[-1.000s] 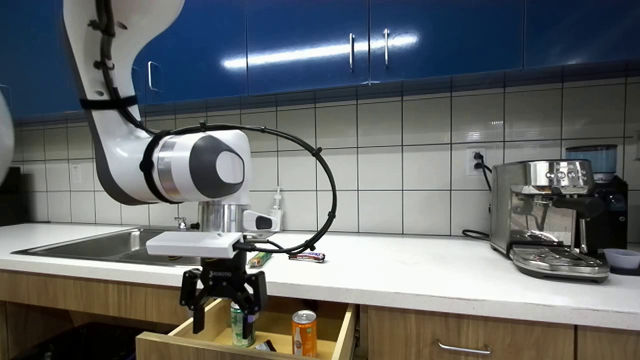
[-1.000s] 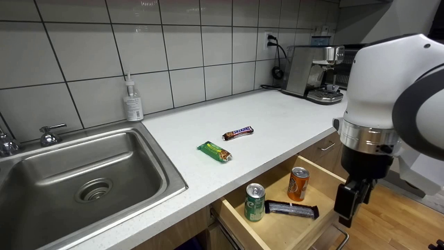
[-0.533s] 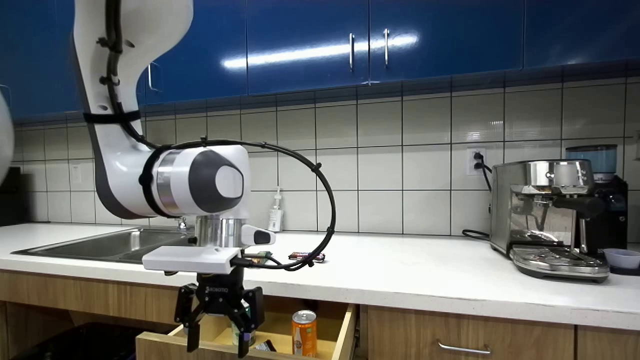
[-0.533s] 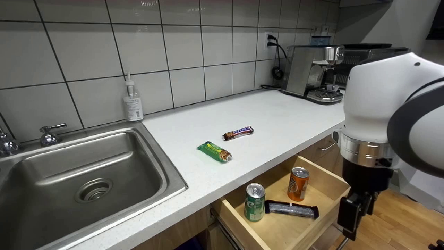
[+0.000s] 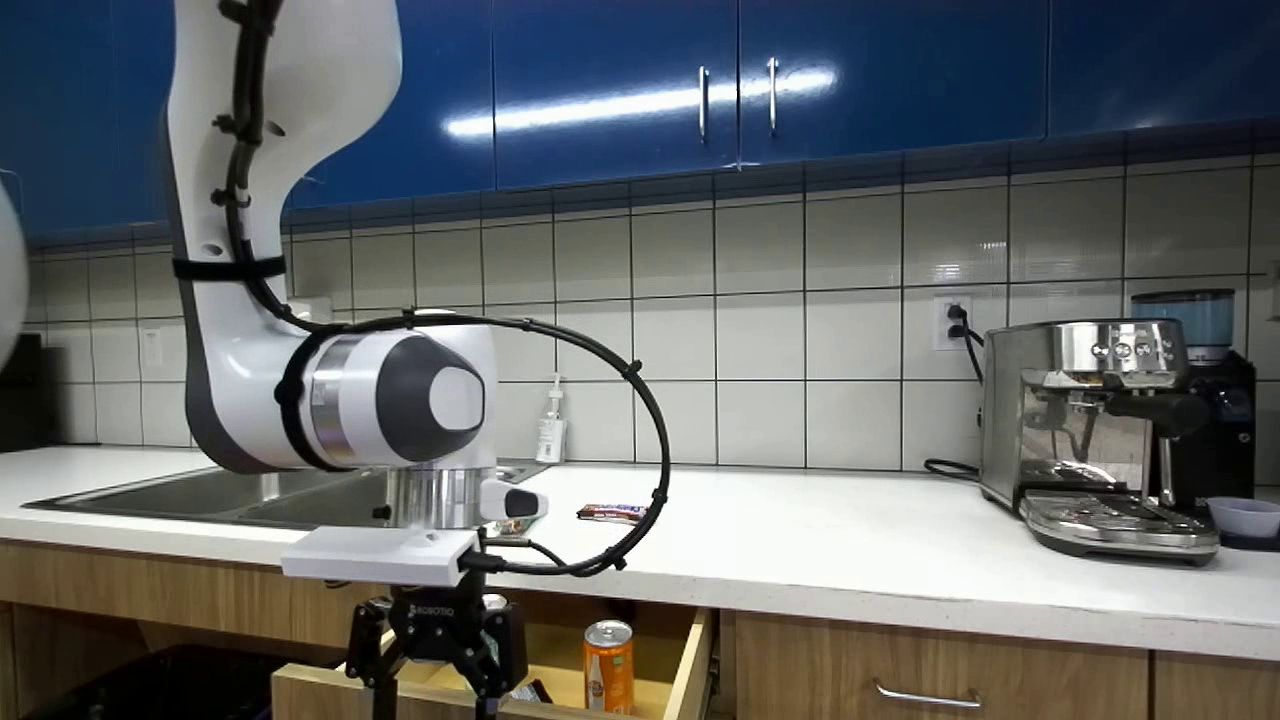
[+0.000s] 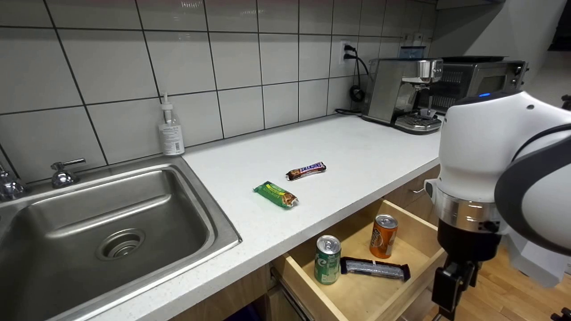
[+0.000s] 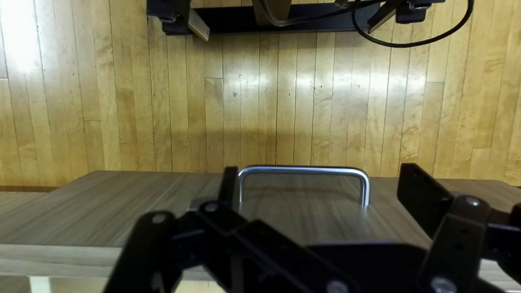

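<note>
My gripper (image 7: 319, 183) is open, hanging fingers-down just outside the front of a pulled-out drawer (image 6: 308, 281). In the wrist view, the drawer's metal handle (image 7: 303, 170) appears between the spread fingers; no grip on it shows, and I cannot tell how near the fingertips are in depth. An exterior view cuts off the fingertips of the gripper (image 5: 435, 705) at its bottom edge. Inside the drawer stand a green can (image 6: 328, 263) and an orange can (image 6: 382, 236), with a dark wrapped bar (image 6: 375, 269) lying beside them. The gripper partly hides the green can in an exterior view.
On the white counter (image 6: 250, 156) lie a Snickers bar (image 6: 306, 170) and a green-wrapped bar (image 6: 274, 194). A sink (image 6: 147, 196) and soap bottle (image 6: 171, 136) are at one end, an espresso machine (image 5: 1100, 440) at the other. The counter edge overhangs the drawer.
My arm and open gripper have come down steadily, from above the drawer front's top edge to a lower height in front of it. The drawer, cans and bars have stayed put.
</note>
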Controlling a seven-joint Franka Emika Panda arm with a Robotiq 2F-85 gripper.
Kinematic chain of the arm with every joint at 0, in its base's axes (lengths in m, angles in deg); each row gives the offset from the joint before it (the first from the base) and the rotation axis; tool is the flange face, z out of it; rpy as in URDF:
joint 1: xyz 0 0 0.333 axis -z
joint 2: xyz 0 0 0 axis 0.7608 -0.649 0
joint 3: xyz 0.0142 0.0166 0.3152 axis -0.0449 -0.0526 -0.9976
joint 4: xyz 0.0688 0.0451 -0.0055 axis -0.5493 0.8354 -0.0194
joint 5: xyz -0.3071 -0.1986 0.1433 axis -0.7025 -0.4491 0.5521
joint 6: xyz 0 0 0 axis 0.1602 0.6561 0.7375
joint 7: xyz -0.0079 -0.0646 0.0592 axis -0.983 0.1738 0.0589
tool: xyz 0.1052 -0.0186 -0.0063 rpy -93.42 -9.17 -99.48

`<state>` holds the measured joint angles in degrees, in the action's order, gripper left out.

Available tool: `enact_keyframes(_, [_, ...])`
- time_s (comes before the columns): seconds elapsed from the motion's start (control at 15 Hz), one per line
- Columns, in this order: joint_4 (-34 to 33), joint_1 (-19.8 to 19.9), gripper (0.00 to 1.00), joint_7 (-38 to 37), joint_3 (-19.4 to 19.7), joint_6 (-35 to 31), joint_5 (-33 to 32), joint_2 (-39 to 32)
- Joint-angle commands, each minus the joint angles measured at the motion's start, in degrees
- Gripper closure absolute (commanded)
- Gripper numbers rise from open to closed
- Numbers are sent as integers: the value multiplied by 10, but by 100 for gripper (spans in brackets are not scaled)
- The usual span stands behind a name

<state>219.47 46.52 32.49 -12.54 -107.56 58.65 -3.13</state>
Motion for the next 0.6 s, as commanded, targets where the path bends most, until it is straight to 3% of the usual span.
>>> enact_keyframes(0.0, [-1, 9, 0, -6, -8, -4, -8, -5])
enact_keyframes(0.53, [-1, 8, 0, -9, -7, -9, -11, -11])
